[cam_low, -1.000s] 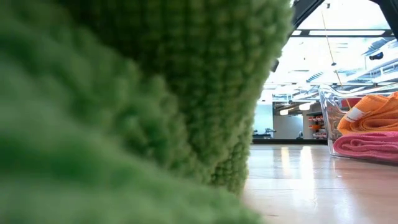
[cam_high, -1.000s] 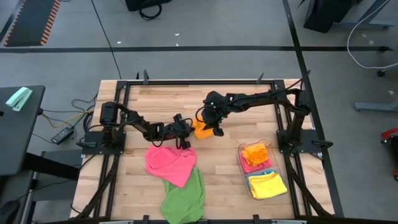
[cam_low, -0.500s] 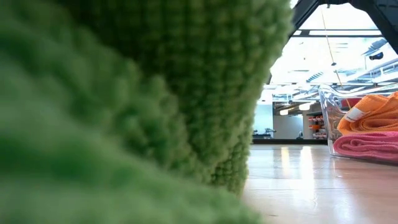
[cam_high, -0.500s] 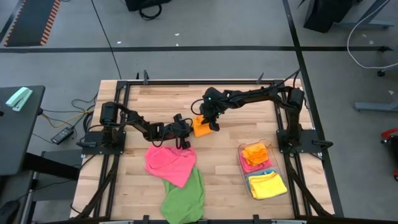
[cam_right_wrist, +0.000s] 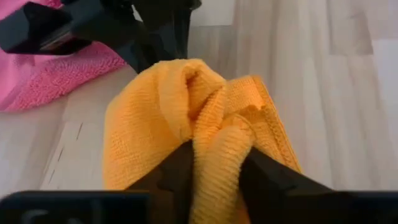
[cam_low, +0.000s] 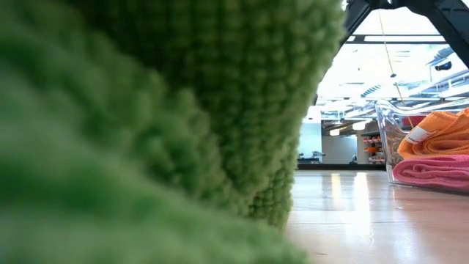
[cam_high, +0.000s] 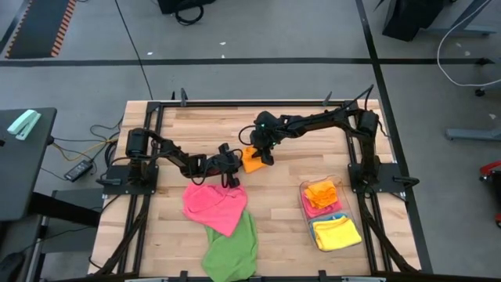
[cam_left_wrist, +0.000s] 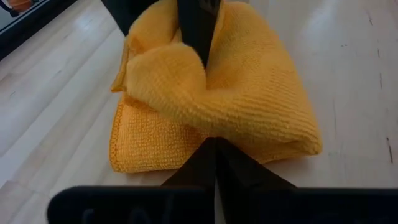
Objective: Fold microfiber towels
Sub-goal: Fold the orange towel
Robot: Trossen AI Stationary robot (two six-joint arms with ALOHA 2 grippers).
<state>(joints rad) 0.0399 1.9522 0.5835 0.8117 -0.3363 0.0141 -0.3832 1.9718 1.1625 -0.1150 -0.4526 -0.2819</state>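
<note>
Both arms meet mid-surface over the same orange towel (cam_high: pixel 251 160). Left gripper (cam_left_wrist: pixel 215 144): jaws pressed together right at the near edge of the cloth, and I honestly can't tell whether a bit of fabric is pinched between them. Right gripper (cam_right_wrist: pixel 214 163): jaws part open with a ridge of the orange cloth bunched up between them, so the fabric sits in the gap but whether it's truly clamped is hard to call. Compared with a second ago, the right gripper (cam_high: pixel 264 154) has come down and in toward the left gripper (cam_high: pixel 232 166); back then the towel hung bunched under it, a little further right, and now it rests as a loosely folded pad on the wooden surface (cam_high: pixel 196 125). No writing or labels readable anywhere. A pink towel (cam_high: pixel 214 206) lies spread nearer the front, partly over a green towel (cam_high: pixel 235 247) that runs to the front edge. At the right sits a clear bin (cam_high: pixel 331 214) with folded orange, pink and yellow towels, a strip of blue showing. The low view is mostly blocked by the green towel (cam_low: pixel 146 125) up close, with the table top, the room behind, part of an arm and part of the bin visible at the right.
</note>
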